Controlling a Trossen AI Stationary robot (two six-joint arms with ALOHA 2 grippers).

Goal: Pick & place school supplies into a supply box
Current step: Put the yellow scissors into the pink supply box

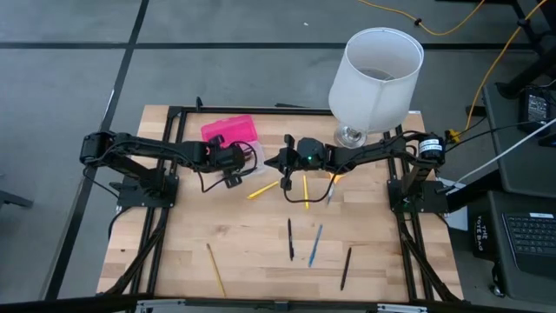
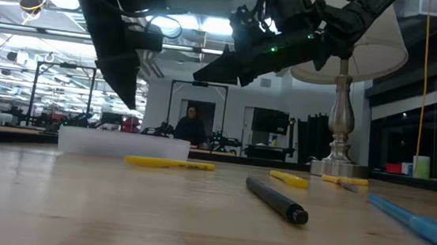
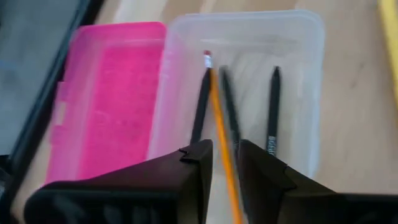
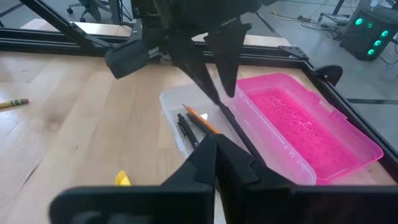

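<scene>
**Now both tools meet over the open supply box**

Seen from above, the left tool is a little left of the frame centre, at the near edge of the supply box, whose pink lid lies open in the upper middle. The right tool is just right of it, fingers together and empty. On the wooden surface loose supplies are spread: a yellow pencil and a yellow pen near the centre, a black pen, a blue pen and a dark pen lower down, one more pencil at lower left. The white lamp stands at upper right.

From the low view, the clear base of the box shows at centre left, with both arms hanging above it from the top of the frame. A person is far behind, in the room.

From the left wrist, the fingers are narrowly apart, and an orange pencil runs through the gap between them into the clear base; I cannot tell if they touch it. Black pens lie beside it in the base.

From the right wrist, the closed fingers point at the box, where the left tool hangs over the base.
</scene>
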